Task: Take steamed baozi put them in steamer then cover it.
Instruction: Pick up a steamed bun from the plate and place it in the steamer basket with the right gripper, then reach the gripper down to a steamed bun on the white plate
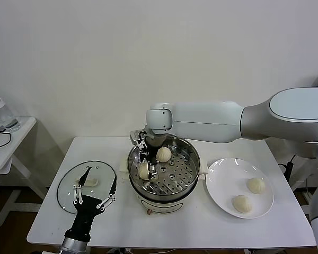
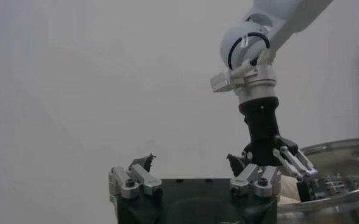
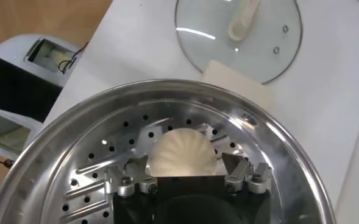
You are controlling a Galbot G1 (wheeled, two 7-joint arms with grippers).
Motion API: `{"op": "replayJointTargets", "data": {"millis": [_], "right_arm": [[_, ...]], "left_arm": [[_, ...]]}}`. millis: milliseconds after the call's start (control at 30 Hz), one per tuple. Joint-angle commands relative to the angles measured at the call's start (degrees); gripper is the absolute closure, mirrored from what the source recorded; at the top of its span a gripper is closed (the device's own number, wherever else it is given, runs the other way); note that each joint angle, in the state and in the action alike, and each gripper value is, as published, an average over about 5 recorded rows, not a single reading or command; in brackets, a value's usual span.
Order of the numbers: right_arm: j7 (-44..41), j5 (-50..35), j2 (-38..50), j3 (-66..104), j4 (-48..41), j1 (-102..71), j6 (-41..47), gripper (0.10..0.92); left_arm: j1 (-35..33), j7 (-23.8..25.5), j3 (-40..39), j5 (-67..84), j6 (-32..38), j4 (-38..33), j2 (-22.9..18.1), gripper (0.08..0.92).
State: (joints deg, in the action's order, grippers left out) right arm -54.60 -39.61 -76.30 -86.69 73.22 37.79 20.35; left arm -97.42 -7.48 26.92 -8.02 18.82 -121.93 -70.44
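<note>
The steamer point(image 1: 186, 174) stands at the table's middle with two baozi on its perforated tray: one at the back point(image 1: 164, 154) and one at the front left point(image 1: 142, 171). My right gripper point(image 1: 147, 170) reaches down into the steamer. In the right wrist view it point(image 3: 182, 159) is open, with a finger either side of the front-left baozi point(image 3: 182, 149), which rests on the tray. Two more baozi point(image 1: 256, 185) point(image 1: 241, 203) lie on the white plate point(image 1: 217, 180). My left gripper point(image 1: 101, 174) point(image 2: 190, 161) is open and empty above the glass lid point(image 1: 69, 182).
The glass lid point(image 3: 240, 36) lies flat on the table left of the steamer, handle point(image 3: 243, 21) up. A small side table point(image 1: 10, 140) stands at the far left with a jar on it. The left wrist view shows the steamer rim point(image 2: 344, 146).
</note>
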Motion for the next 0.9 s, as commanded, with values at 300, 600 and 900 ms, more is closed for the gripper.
{"op": "replayJointTargets", "data": {"millis": [300, 600, 900], "right_arm": [[-11.09, 9.89, 29.45, 9.59, 11.15, 5.84, -4.8, 0.203], [-20.3, 20.94, 46.56, 10.77, 9.97, 0.09, -12.61, 0.203], [-19.74, 27.59, 52.01, 12.69, 11.0, -14.07, -15.8, 0.203]], "left_arm": [[-0.37, 0.02, -0.22, -0.42, -0.18, -0.41, 0.24, 0.177], [-1.75, 0.02, 0.45, -1.05, -0.04, -1.03, 0.17, 0.177], [-2.26, 0.02, 0.66, -1.55, 0.09, -1.33, -0.14, 0.177]]}}
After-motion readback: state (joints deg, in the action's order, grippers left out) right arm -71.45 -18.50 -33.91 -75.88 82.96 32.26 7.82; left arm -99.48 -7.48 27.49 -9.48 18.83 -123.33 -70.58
